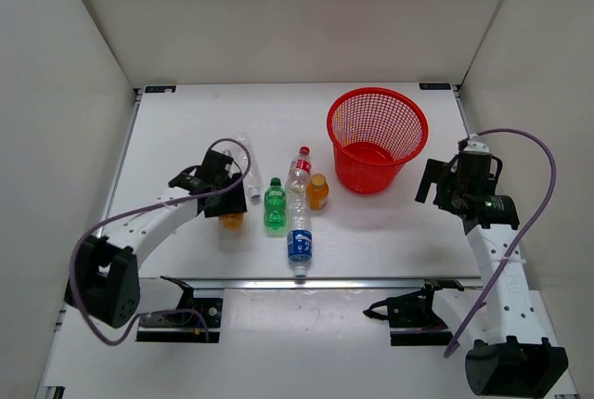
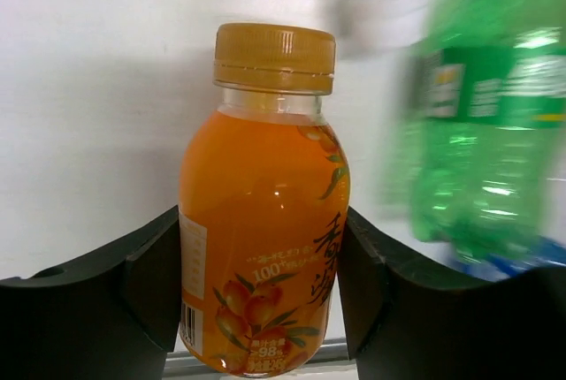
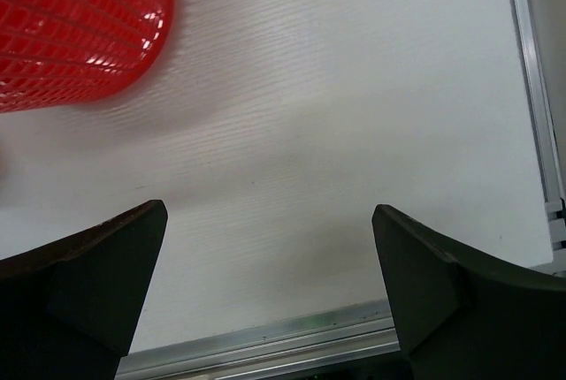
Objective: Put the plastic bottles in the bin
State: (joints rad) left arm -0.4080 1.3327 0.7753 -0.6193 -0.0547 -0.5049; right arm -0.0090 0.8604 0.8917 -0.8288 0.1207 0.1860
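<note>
**Q:** What carries everything?

**A:** A white table (image 1: pixel 186 121), with a metal rail (image 1: pixel 371 281) along my near edge.

**Q:** And what is on it?

**A:** A red mesh bin (image 1: pixel 377 139) stands at 2 o'clock from the middle. A red-capped clear bottle (image 1: pixel 299 174) is at the centre. Around it are:
- a green bottle (image 1: pixel 275 205) at 8 o'clock
- an orange bottle (image 1: pixel 317 192) at 4 o'clock
- a blue-labelled bottle (image 1: pixel 299 243) at 6 o'clock, lying with its cap toward me
- a plain clear bottle (image 1: pixel 247 165) at 9 o'clock

My left gripper (image 2: pixel 263 283) clasps a second orange bottle (image 2: pixel 265 221). I cannot tell whether it touches the table.

The red mesh bin (image 1: pixel 406 145) stands upright at the right; left of it cluster a green bottle (image 1: pixel 275 206), red-capped bottle (image 1: pixel 299 173), orange bottle (image 1: pixel 317 193), blue-labelled bottle (image 1: pixel 299 243) and plain clear bottle (image 1: pixel 249 173); a second orange bottle (image 2: pixel 263 247) sits pinched in the left gripper (image 2: pixel 261 278).
</note>
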